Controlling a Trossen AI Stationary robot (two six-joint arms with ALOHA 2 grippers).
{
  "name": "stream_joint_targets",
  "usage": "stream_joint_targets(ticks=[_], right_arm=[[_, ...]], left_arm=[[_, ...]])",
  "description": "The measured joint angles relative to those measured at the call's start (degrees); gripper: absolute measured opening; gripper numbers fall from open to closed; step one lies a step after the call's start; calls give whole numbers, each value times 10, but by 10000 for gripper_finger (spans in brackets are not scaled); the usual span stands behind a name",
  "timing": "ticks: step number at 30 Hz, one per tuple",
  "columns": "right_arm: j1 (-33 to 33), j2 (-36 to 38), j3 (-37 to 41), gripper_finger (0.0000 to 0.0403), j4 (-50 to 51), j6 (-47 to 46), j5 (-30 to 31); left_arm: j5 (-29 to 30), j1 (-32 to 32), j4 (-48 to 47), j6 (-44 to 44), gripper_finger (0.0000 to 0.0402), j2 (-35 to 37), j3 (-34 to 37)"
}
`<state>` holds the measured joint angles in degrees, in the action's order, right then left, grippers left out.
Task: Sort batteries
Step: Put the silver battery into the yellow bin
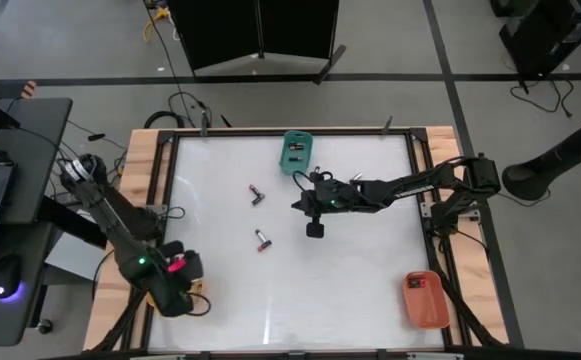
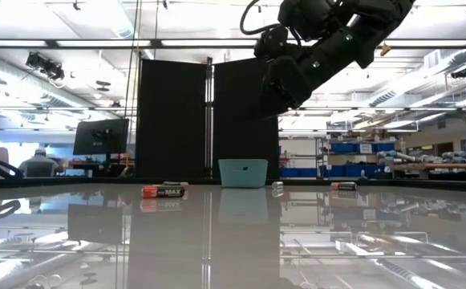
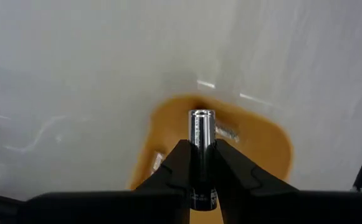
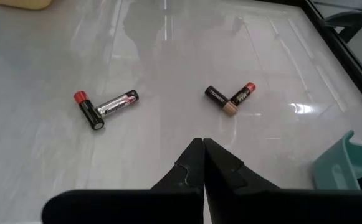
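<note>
My left gripper (image 1: 182,288) is at the table's near left corner, shut on a silvery battery (image 3: 201,134) above a yellow-orange tray (image 3: 168,124) that holds other cells (image 3: 227,130). My right gripper (image 4: 202,144) hangs shut over the table's middle (image 1: 300,205), clear of the surface and with nothing in it. Just beyond its tips, two batteries (image 4: 230,98) lie on the table touching end to side, and a second pair (image 4: 106,107) lies nearer the front edge. A teal tray (image 1: 295,150) with dark cells in it stands at the far edge. My left gripper pinches the silvery battery by its long sides (image 3: 200,163) between its two fingers. The fingers come from above, pointing down, and lie along the cell. Its shiny end (image 3: 201,116) sticks out past the fingertips toward the tray, and the cell is lifted clear.
An orange-red tray (image 1: 423,298) sits at the near right corner. The wooden table frame (image 1: 145,170) borders the white surface. A small cell (image 2: 277,189) lies in front of the teal tray (image 2: 243,172). A person sits at a desk in the room behind.
</note>
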<state>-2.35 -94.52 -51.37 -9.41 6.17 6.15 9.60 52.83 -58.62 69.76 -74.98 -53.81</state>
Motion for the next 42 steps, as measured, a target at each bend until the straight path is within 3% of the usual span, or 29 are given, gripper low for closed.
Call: stream_joint_targets(ticks=[9, 16, 25, 31, 42], right_arm=[[0, 0, 0, 9, 0, 0, 0], [0, 0, 0, 9, 0, 0, 0], [0, 0, 0, 9, 0, 0, 0], [0, 0, 0, 9, 0, 0, 0], [0, 0, 0, 9, 0, 0, 0]], left_arm=[[-22, 60, 107, 81, 49, 0, 97], [-35, 68, 186, 100, 49, 0, 152], [-59, 68, 191, 98, 49, 0, 156], [-70, 68, 190, 104, 77, 0, 156], [-76, 68, 174, 102, 85, 0, 139]])
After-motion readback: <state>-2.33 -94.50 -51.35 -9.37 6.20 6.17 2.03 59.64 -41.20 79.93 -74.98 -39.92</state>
